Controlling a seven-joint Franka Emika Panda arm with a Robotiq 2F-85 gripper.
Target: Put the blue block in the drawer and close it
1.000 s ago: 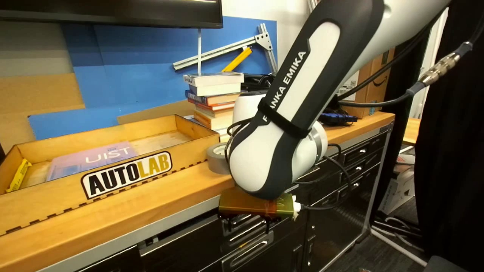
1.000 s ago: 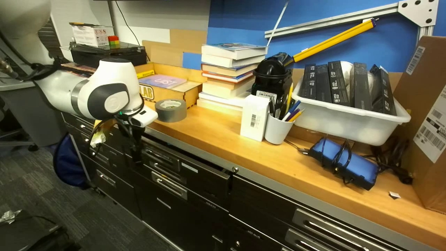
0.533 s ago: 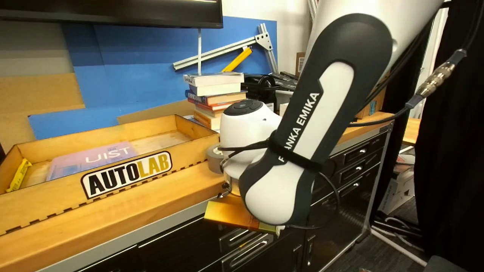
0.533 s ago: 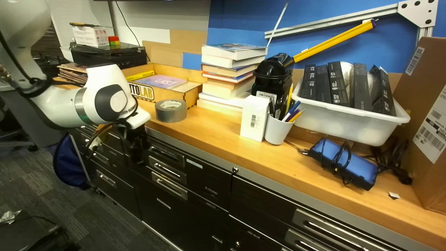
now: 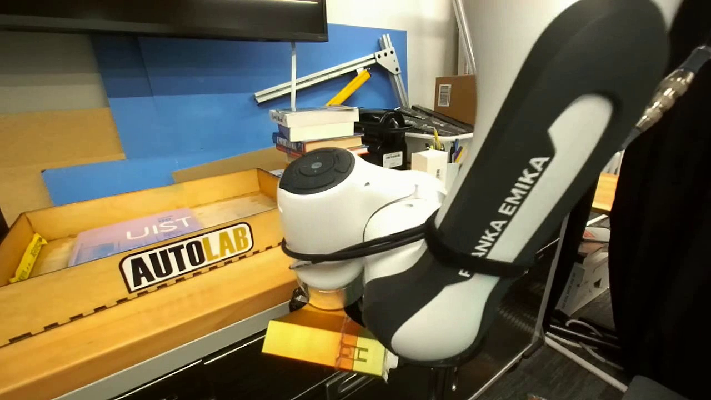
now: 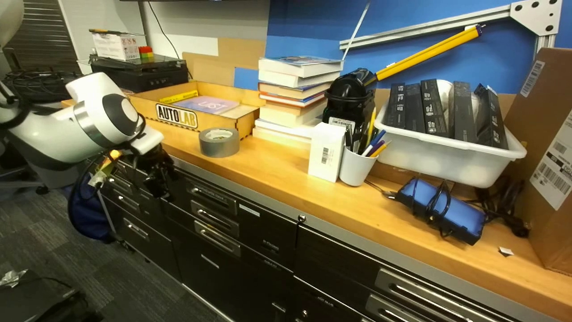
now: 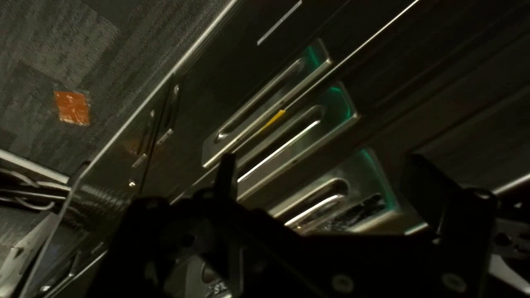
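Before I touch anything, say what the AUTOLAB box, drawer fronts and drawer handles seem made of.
AUTOLAB box: probably smooth plywood; dark joint slots line its base. Drawer fronts: black with faint sheen, perhaps painted metal. Drawer handles: shiny silver, bright glints; metal or plated plastic.

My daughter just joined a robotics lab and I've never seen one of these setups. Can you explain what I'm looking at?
It is a single robot arm, white and black, ending in a gripper with two dark fingers. The exterior views come from cameras standing apart from it; the dim wrist view comes from a camera on the arm itself, looking past the fingers at the drawers.

On the wooden counter are a tray marked AUTOLAB, a roll of tape, a stack of books, a pen cup and a white bin of black boxes, among other things.

Nothing appears to be held: the fingers stand apart with nothing between them. I can't make out the blue block the task mentions.
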